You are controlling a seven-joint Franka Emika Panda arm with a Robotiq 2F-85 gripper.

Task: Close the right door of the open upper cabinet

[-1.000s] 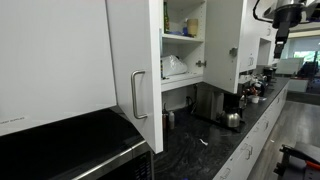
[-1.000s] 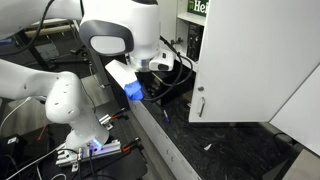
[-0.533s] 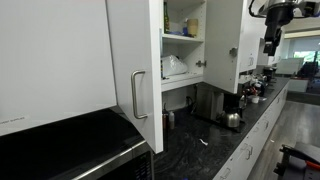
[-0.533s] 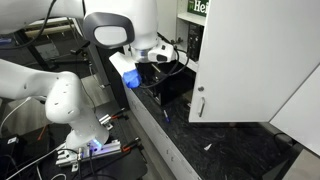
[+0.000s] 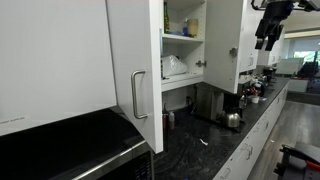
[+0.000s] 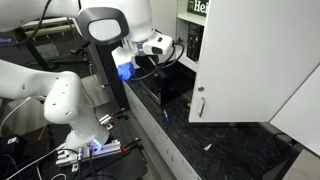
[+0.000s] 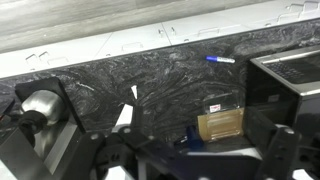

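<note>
The upper cabinet (image 5: 184,38) stands open, with a white plastic bag, a yellowish container and a green bottle on its shelves. Its right door (image 5: 224,45) hangs open; in an exterior view it is a big white panel (image 6: 255,55) with a slim silver handle (image 6: 200,103) near the lower corner. My gripper (image 5: 264,38) hangs high up, just beyond the door's free edge and apart from it. In the wrist view its dark fingers (image 7: 190,162) are spread over the black counter with nothing between them.
The left door (image 5: 135,60) with a large curved handle stands open in the foreground. The black counter (image 5: 215,140) bears a coffee machine (image 5: 232,105) and a kettle (image 5: 233,120). The wrist view shows a blue pen (image 7: 220,60) and a yellowish box (image 7: 222,122). The white arm (image 6: 110,22) is at the counter's end.
My gripper has risen and moved closer to the right door's free edge. The doors have not moved.
</note>
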